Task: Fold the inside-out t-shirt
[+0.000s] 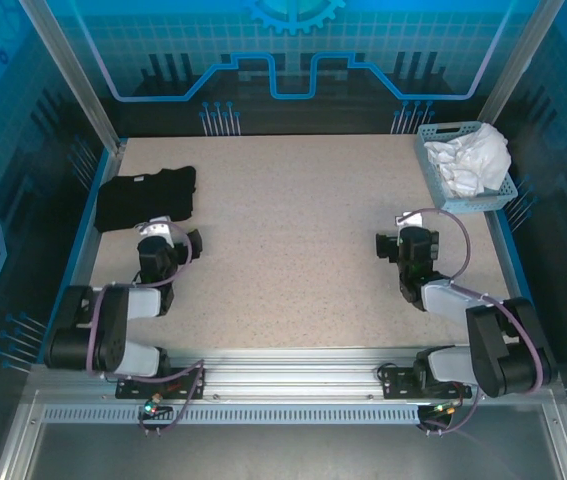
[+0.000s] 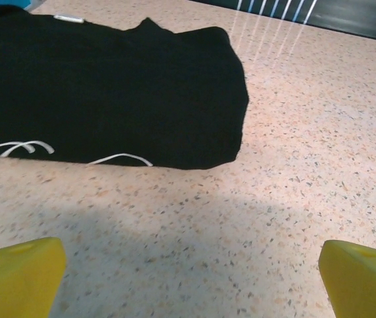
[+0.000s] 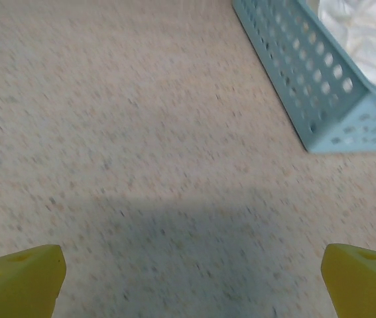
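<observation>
The inside-out t-shirt [image 1: 146,197] lies as a compact black bundle at the table's far left. From the left wrist it appears as a flat black slab [image 2: 101,93] with thin white lines along its near edge. My left gripper [image 1: 168,243] sits just in front of it, open, its yellow fingers [image 2: 18,278] wide apart over bare table. Over the right half of the table my right gripper [image 1: 395,245] is open too, yellow fingertips [image 3: 363,281] spread with nothing between them.
A light blue perforated basket [image 1: 433,175] holding a white cloth garment [image 1: 473,157] stands at the far right corner; its wall [image 3: 294,73] shows ahead of the right gripper. Blue rails edge the speckled table [image 1: 293,240].
</observation>
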